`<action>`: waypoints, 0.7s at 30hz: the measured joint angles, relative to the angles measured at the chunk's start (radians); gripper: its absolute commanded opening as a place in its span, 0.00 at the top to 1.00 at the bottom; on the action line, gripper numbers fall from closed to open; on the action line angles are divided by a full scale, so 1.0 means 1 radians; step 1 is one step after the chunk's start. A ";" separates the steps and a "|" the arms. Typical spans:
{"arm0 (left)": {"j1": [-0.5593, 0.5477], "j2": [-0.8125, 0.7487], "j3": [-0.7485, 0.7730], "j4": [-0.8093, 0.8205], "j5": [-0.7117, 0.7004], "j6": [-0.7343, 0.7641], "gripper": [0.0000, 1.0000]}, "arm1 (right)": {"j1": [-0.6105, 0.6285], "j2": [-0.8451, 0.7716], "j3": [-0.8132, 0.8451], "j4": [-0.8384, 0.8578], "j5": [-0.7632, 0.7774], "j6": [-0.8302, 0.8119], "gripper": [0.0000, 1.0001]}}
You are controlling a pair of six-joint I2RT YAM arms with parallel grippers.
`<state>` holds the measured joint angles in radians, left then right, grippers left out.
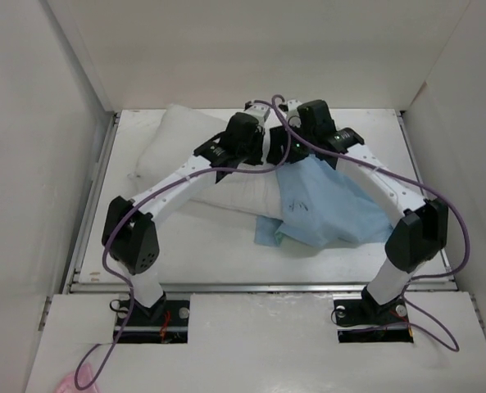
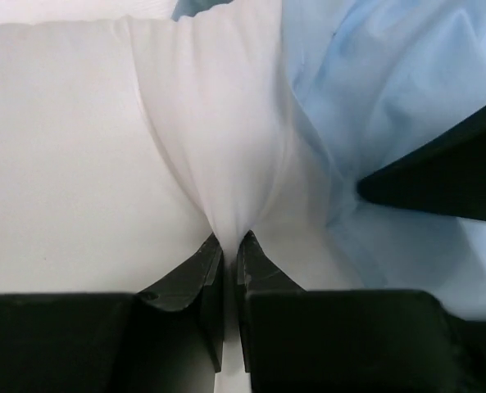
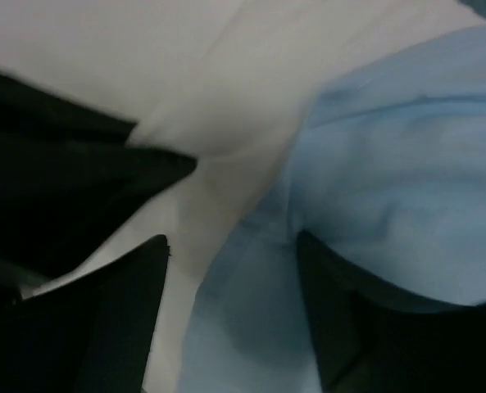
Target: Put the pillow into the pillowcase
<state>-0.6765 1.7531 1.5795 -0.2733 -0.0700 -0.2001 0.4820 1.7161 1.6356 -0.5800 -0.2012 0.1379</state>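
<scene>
The white pillow (image 1: 185, 139) lies at the back left of the table, its right end under both grippers. The light blue pillowcase (image 1: 324, 209) lies crumpled to its right. My left gripper (image 1: 263, 154) is shut on a pinch of the pillow's white fabric (image 2: 218, 123); the jaws (image 2: 230, 246) meet on the fold. The pillowcase (image 2: 406, 90) sits right beside it. My right gripper (image 1: 285, 155) is open (image 3: 230, 246), straddling the pillowcase edge (image 3: 390, 164) where it meets the pillow (image 3: 226, 98). Nothing is clamped between its fingers.
White enclosure walls (image 1: 38, 123) stand at the left, back and right of the table (image 1: 226, 254). Purple cables (image 1: 423, 192) loop off both arms. A pink object (image 1: 66, 382) lies at the near left corner. The two grippers are almost touching.
</scene>
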 measured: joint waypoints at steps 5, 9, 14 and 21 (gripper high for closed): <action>0.002 -0.147 -0.224 0.132 0.018 -0.003 1.00 | 0.004 -0.146 -0.069 -0.094 -0.014 -0.015 0.10; -0.002 -0.166 -0.272 0.200 0.021 -0.005 1.00 | -0.035 -0.228 0.001 -0.133 0.065 -0.010 0.07; -0.010 -0.167 -0.294 0.248 0.015 -0.003 1.00 | -0.106 -0.177 0.185 -0.170 0.195 0.011 0.07; -0.029 -0.167 -0.311 0.280 0.002 0.008 1.00 | -0.158 0.119 0.357 -0.221 0.249 0.043 0.26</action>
<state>-0.7052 1.5864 1.2690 0.0063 -0.0681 -0.1925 0.3241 1.8347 1.9930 -0.8009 0.0479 0.1810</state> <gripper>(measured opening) 0.043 0.848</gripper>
